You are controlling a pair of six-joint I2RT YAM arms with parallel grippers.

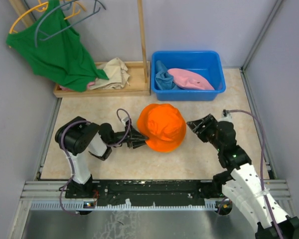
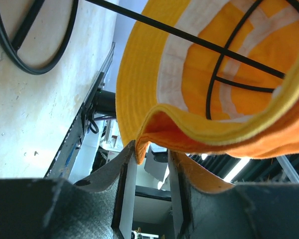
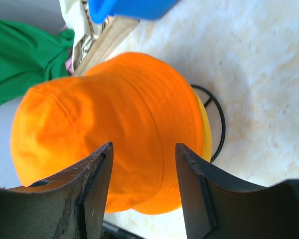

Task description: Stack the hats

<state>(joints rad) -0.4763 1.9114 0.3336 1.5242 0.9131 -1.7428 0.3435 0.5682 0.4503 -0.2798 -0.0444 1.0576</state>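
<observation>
A bright orange hat point(image 1: 162, 127) sits on top of a yellow-orange hat on a black wire stand at the table's middle. In the left wrist view I look up under the yellow-orange hat point(image 2: 139, 64), with the orange brim point(image 2: 269, 144) below it and the stand wires point(image 2: 224, 64) inside. My left gripper point(image 1: 139, 140) point(image 2: 150, 149) is open at the hats' left brim; the orange brim edge hangs at its fingertips. My right gripper point(image 1: 193, 124) point(image 3: 144, 145) is open, just right of the orange hat point(image 3: 114, 129), not touching. A light blue hat point(image 1: 163, 78) and a pink hat point(image 1: 191, 78) lie in the bin.
The blue bin point(image 1: 187, 94) stands at the back right. A green tank top point(image 1: 65, 55) hangs from hangers at the back left over a wooden tray point(image 1: 134, 90) with a beige cloth point(image 1: 114, 72). The stand's base ring point(image 3: 220, 124) rests on the table.
</observation>
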